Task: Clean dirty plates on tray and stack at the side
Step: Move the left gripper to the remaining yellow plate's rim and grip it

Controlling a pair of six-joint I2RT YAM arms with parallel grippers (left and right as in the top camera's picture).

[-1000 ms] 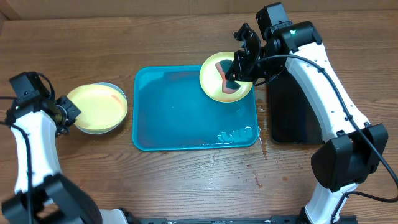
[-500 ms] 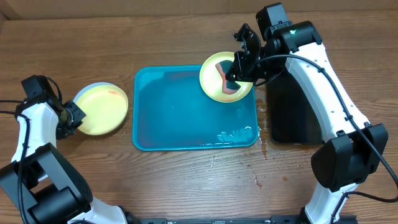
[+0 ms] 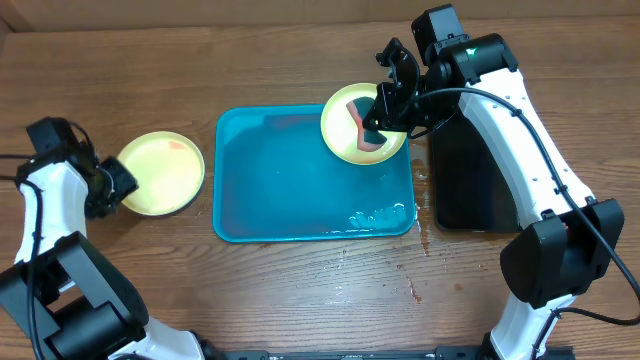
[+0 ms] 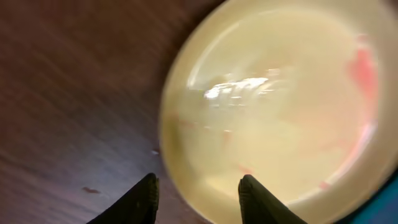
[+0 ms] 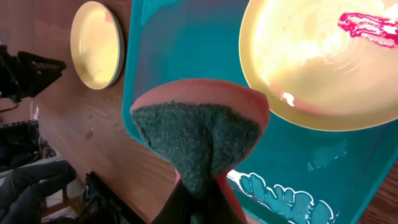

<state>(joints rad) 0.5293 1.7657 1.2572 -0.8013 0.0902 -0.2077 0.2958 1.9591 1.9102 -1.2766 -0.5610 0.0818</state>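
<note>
A pale yellow-green plate with a faint red smear lies on the table left of the turquoise tray. My left gripper is open at its left edge. In the left wrist view the plate's rim runs between the open fingers. A second yellow-green plate sits tilted at the tray's far right corner, with red sauce on it. My right gripper is shut on a green and red sponge high above this plate. No light blue plate shows.
A narrow black tray lies right of the turquoise tray. Soapy water pools at the tray's near right corner, and drops wet the table beside it. The left plate also shows in the right wrist view.
My left arm shifted right, then back a little left, at the plate's edge. The light blue rim seen under the left plate no longer shows. The right arm has not moved.
</note>
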